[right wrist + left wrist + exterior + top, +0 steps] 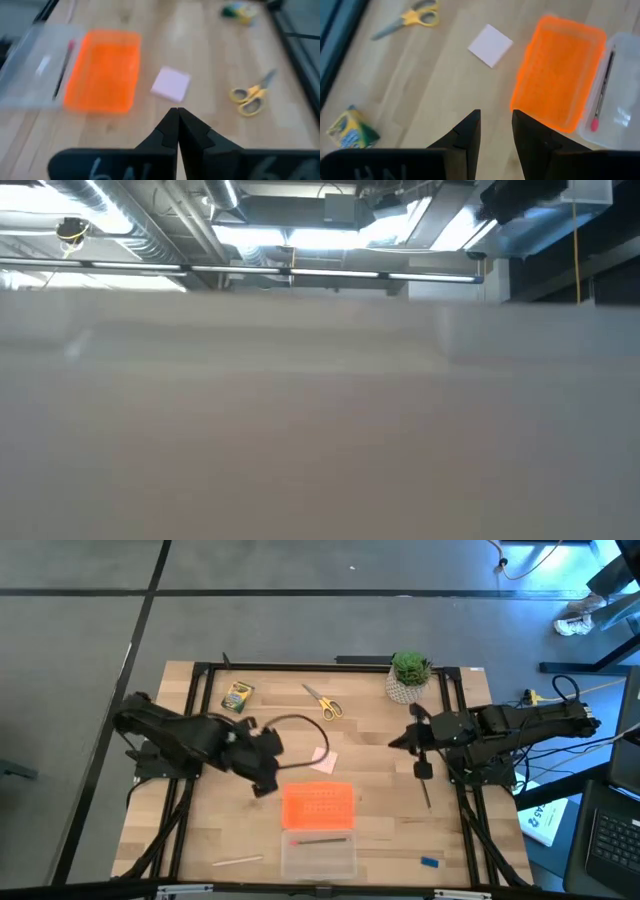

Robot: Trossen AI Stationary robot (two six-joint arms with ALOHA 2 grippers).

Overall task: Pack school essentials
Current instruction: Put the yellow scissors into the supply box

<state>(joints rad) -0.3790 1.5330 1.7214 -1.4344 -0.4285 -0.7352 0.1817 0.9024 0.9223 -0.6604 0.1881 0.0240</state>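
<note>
Progress: early. One pencil (320, 839) with a pink eraser end lies in the clear case (318, 856); the orange lid (317, 805) is folded open beside it. Judged from this, one item is packed and the rest are still out on the table (200, 830).

Left gripper (496, 131): over the table just beside the orange lid, on the side away from the case. Jaws a narrow gap apart, nothing between them.

Right gripper (178, 126): over the right part of the table, near the potted plant (408, 676). Fingers pressed together, holding nothing.

Unpacked, positions: pink square pad (322, 760) just beyond the lid, between the two grippers. Yellow-handled scissors (322, 701) towards the far edge, mid-table. Crayon box (237, 696) at the far left, well apart from the case. A dark thin pen or pencil (426, 794) right of the lid, below the right gripper. A pale stick (237, 861), likely a pencil, near the front edge, left of the case. Small blue piece (429, 862) near the front edge, right of the case.

Count: scissors 1; crayon box 1; pink pad 1; blue piece 1; thin writing sticks 3 (one in the case, two on the table); case 1 with 1 lid; plant 1.

Remaining: six items to go in, then the lid, by my reading.

Low view: blocked by a pale surface close to the lens; only ceiling and part of the right arm show above it.
</note>
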